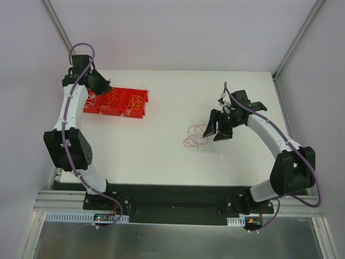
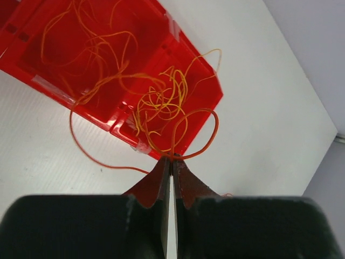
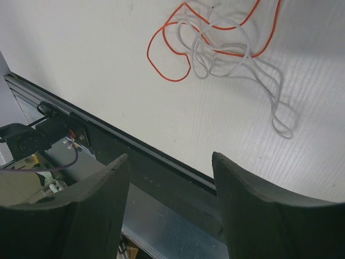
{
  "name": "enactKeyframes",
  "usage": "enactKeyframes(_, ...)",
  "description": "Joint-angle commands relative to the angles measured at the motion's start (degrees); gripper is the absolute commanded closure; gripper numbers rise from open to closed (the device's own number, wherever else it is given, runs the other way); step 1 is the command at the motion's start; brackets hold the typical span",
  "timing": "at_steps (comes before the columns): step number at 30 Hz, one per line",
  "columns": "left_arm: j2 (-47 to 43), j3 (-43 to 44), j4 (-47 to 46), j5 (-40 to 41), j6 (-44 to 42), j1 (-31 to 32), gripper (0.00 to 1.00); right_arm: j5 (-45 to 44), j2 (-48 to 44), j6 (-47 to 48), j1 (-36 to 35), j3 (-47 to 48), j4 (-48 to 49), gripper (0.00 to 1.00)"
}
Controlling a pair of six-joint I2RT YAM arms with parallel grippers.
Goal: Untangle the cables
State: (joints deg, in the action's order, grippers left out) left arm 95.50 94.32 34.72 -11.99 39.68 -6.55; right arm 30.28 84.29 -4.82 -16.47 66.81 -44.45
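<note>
Left gripper (image 2: pixel 171 163) is clamped on 1 orange cable (image 2: pixel 216 127) (thin, limp, snag-prone). Right gripper (image 3: pixel 170 161), jaws apart, should pinch the white cable (image 3: pixel 233 21) at a free loop.

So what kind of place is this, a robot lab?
Probably a robot lab's test booth: a left arm and a right arm bolted at the edge of a white table, plain walls around it, and red bins holding thin wires.

Overhead camera looks down; wrist cameras sit close above the table (image 1: pixel 161 162).
</note>
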Motion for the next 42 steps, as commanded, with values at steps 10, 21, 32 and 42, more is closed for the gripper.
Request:
enactKeyframes(10, 18.0, 6.9, -0.9, -2.3, -0.3, -2.3, 1.00, -2.2, -0.1, 2.1, 2.4, 3.0, -4.5, 0.35)
enactKeyframes(21, 16.6, 8.6, 0.9, -0.3, -3.7, -2.7, 0.57, -2.3, -2.5, 1.8, 2.5, 0.0, -4.2, 0.35)
enactKeyframes(32, -9.8, -15.0, 1.8, -11.2, -8.0, -1.5, 0.34, -2.0, 1.5, 1.7, 2.4, -0.3, -2.2, 0.35)
enactKeyframes(42, -37.9, -50.5, -9.1, -17.7, 6.9, 22.4, 0.28, -7.2, 12.6, -2.9, 2.1, 3.1, -1.0, 0.36)
